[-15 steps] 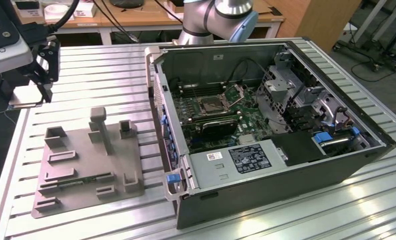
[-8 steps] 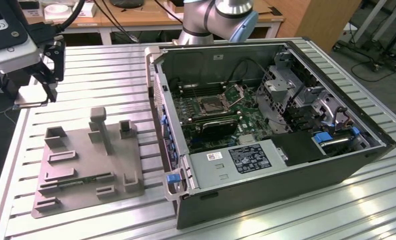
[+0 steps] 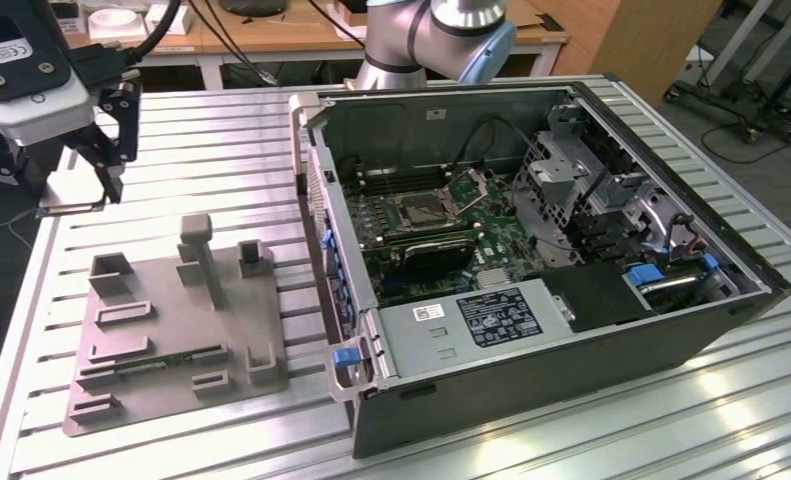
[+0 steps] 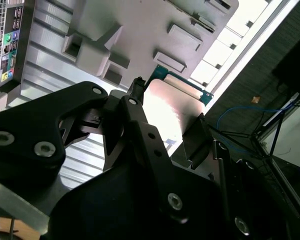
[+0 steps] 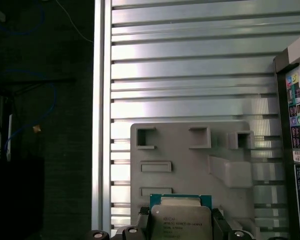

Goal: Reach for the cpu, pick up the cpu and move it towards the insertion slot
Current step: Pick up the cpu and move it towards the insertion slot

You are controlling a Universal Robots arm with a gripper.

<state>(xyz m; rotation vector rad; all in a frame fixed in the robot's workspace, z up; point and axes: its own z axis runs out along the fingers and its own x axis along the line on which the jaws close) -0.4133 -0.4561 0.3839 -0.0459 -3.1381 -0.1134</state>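
**Chip in the jaws, well short of the socket**

The gripper is clamping the cpu across its width. In the first wrist view the black fingers are pressing on two opposite edges of the chip, with the silvery lid facing the camera. In the exterior view the arm is carrying it in the air near the table's edge at the exterior view's left, clear of the grey tray, which is lying beside that same edge.

The insertion slot is sitting on the green board inside the open computer case. The case is taking up the side of the table at the exterior view's right, so chip and slot are well apart.

To my eye the chip is light and quite stiff, so nothing should be sagging or flexing in the grip. The smooth metal lid looks slippery, and the underside is probably delicate. The green rim edges seem the sensible place to be holding it, as the fingers are doing now. It looks thin enough to tip if the pinch sits off centre, so keeping it level matters.
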